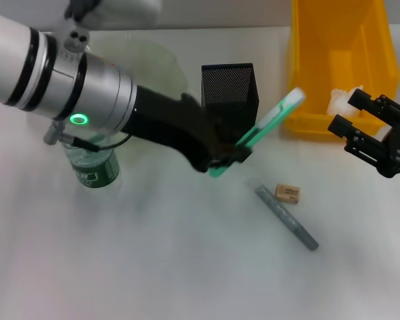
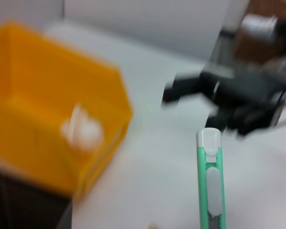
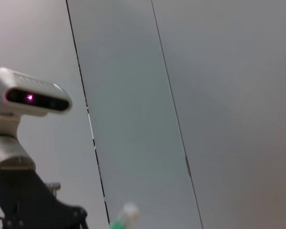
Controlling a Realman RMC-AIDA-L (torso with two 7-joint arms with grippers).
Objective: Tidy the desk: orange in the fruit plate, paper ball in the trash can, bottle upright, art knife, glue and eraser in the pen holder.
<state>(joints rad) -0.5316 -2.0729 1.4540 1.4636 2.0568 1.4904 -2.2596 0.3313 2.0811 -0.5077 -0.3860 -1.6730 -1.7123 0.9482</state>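
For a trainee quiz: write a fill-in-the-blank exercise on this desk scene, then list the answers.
1. The left gripper holds the green ____ beside the black mesh pen holder.
2. The paper ball lies inside the ____ trash can.
3. The eraser lies beside the grey ____ on the table.
4. The bottle stands ____ under the left arm.

Answers: art knife; yellow; glue stick; upright

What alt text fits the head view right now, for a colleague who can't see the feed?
The left gripper holds a green art knife tilted up beside the black mesh pen holder. A grey glue stick and an eraser lie on the table; the bottle stands behind the left arm. The right gripper hovers open by the yellow bin.
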